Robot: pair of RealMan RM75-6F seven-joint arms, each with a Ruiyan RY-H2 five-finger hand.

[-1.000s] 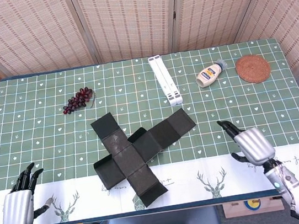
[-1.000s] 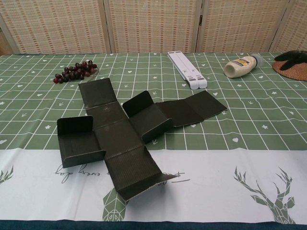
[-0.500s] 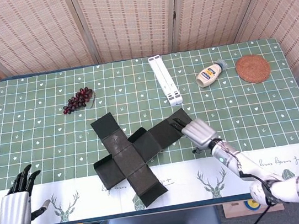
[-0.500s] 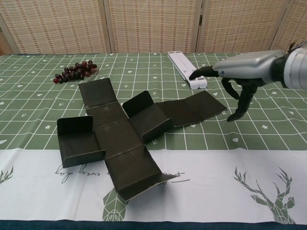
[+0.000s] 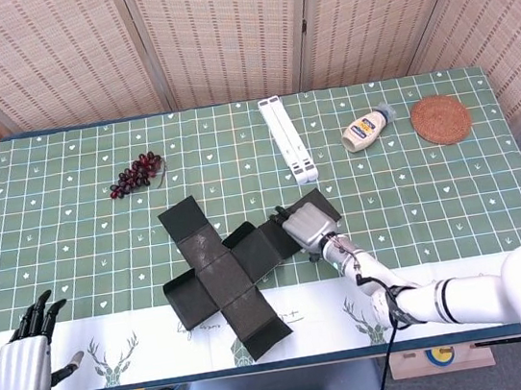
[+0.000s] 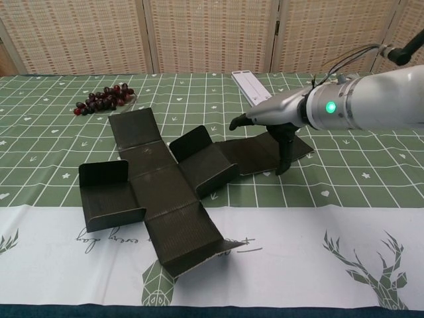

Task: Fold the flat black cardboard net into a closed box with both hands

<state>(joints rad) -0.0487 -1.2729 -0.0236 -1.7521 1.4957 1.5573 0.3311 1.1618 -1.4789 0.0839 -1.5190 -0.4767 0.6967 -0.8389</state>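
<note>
Woven screen panels (image 5: 218,31) behind; counter (image 5: 74,250) under green grid cloth with white deer border. Black cardboard net (image 5: 223,273) near counter centre, mostly flat, several flaps tilted up. Right robot hand (image 5: 308,225) over net's 2 o'clock arm, fingers spread, holding nothing; thumb pointing down at flap edge, contact unclear. Left robot hand (image 5: 22,362) at 8 o'clock corner over white border, fingers apart, empty. White folded stand (image 5: 289,139) at 12 o'clock. Woven coaster (image 5: 441,118), squeeze bottle (image 5: 368,128) at 2 o'clock. Grapes (image 5: 136,174) at 10 o'clock.
</note>
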